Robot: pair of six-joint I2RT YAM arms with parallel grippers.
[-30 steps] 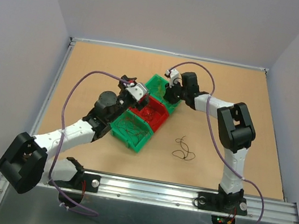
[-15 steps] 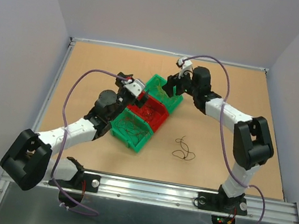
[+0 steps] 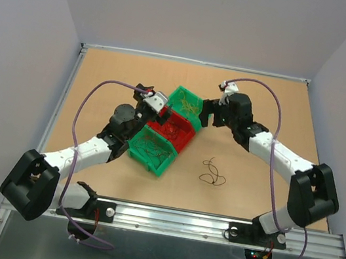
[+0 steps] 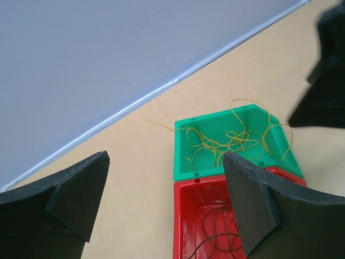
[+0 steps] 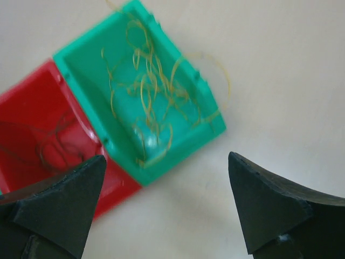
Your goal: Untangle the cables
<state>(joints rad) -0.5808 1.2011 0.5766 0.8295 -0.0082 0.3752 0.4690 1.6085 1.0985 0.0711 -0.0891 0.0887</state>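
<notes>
Cables — very thin wires — lie in a diagonal row of three bins. Yellow strands fill the far green bin, dark ones the red bin, and what look like orange-brown ones the near green bin. A dark clump sits alone on the bench, well apart from both arms. Your left gripper hangs above the red bin, jaws wide and empty. Your right gripper, also wide and empty, hovers just beside the far green bin. Watch the yellow loops spilling over that bin's rim — a finger could snag one and drag the bin or tighten the tangle. The two grippers are near each other, so a reach across risks a collision.
</notes>
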